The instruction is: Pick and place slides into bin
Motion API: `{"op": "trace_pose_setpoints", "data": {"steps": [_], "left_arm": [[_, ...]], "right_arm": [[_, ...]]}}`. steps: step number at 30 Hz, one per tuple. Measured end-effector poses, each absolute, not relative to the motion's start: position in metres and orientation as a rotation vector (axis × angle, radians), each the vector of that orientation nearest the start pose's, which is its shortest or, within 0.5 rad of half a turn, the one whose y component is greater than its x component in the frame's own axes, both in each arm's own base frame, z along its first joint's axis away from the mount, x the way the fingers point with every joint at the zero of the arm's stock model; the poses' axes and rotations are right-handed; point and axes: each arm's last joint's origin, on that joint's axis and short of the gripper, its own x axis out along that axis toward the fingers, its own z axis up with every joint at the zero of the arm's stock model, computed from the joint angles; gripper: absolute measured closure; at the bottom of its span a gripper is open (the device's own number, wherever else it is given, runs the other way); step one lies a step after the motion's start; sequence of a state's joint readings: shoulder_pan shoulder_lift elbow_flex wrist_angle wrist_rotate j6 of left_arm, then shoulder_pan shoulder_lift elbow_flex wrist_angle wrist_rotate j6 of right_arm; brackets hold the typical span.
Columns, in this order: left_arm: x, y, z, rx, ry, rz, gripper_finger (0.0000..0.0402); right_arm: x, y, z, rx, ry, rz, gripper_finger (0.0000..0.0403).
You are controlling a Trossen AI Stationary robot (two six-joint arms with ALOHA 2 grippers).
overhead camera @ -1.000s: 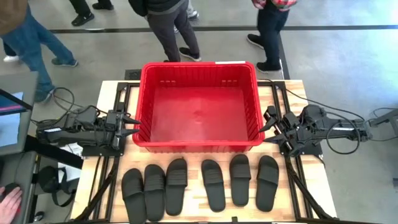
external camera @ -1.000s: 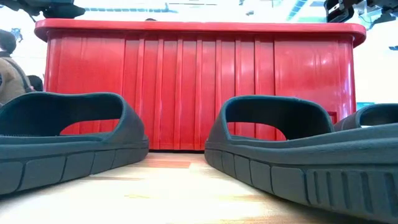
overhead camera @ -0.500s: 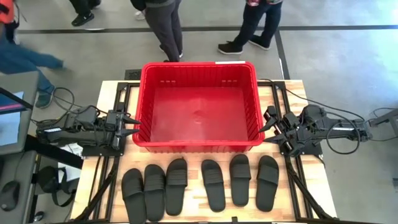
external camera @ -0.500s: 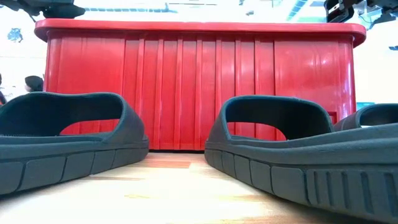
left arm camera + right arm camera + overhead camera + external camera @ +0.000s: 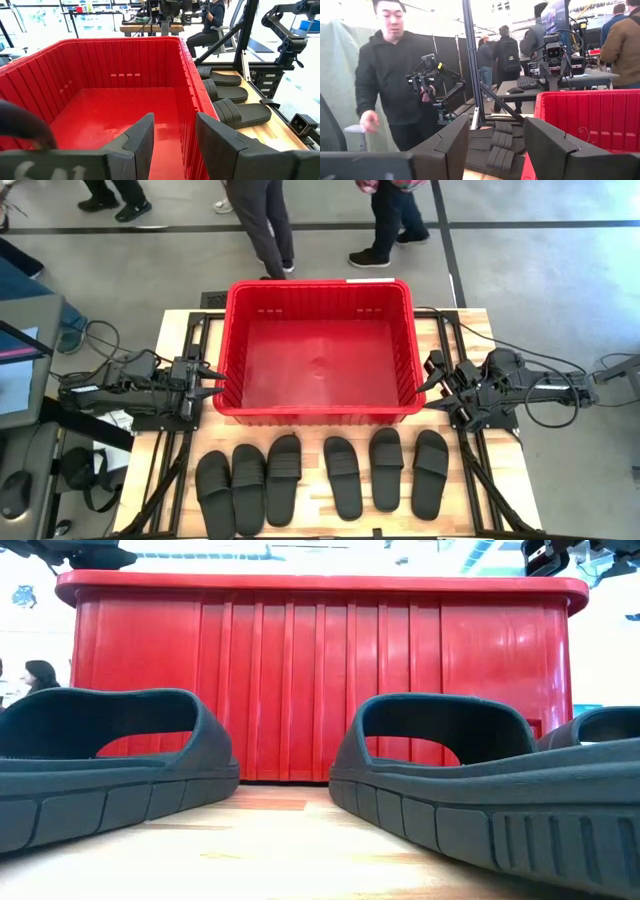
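Nothing is binned yet, as I read it: six slides (image 5: 333, 475) lie in a row in front of the empty bin (image 5: 318, 413), while left gripper (image 5: 212, 385) and right gripper (image 5: 432, 385) wait spread, flanking it.

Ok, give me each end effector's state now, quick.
Left end effector: open, holding nothing, beside the bin.
Right end effector: open, holding nothing, at the bin's other side.

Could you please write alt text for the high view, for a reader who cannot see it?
An empty red bin sits mid-table with six black slides in a row on the wood in front of it. The left gripper and right gripper wait open at the bin's two ends, holding nothing. People's legs show beyond the table.
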State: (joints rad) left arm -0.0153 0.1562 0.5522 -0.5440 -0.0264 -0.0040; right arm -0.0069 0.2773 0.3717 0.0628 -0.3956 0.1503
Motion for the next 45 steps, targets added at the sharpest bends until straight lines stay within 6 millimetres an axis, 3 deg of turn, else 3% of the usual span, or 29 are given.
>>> {"op": "trace_pose_setpoints", "data": {"steps": [16, 21, 27, 33, 45], "left_arm": [[0.058, 0.0, 0.281, -0.012, 0.144, 0.01, 0.0267], [0.058, -0.002, 0.282, -0.248, 0.131, -0.033, 0.0267], [0.06, 0.0, 0.29, -0.354, 0.046, 0.012, 0.0267], [0.062, 0.0, 0.3, -0.565, -0.049, 0.003, 0.0267], [0.061, 0.003, 0.309, -0.752, -0.179, 0.044, 0.0267]], "right_arm": [[0.098, 0.01, 0.273, 0.116, -0.126, 0.399, 0.023], [0.098, 0.01, 0.273, 0.117, -0.125, 0.399, 0.023], [0.098, 0.01, 0.273, 0.116, -0.126, 0.398, 0.023], [0.098, 0.009, 0.275, 0.126, -0.142, 0.365, 0.023], [0.09, 0.009, 0.3, 0.514, -0.324, 0.471, 0.023]]}}
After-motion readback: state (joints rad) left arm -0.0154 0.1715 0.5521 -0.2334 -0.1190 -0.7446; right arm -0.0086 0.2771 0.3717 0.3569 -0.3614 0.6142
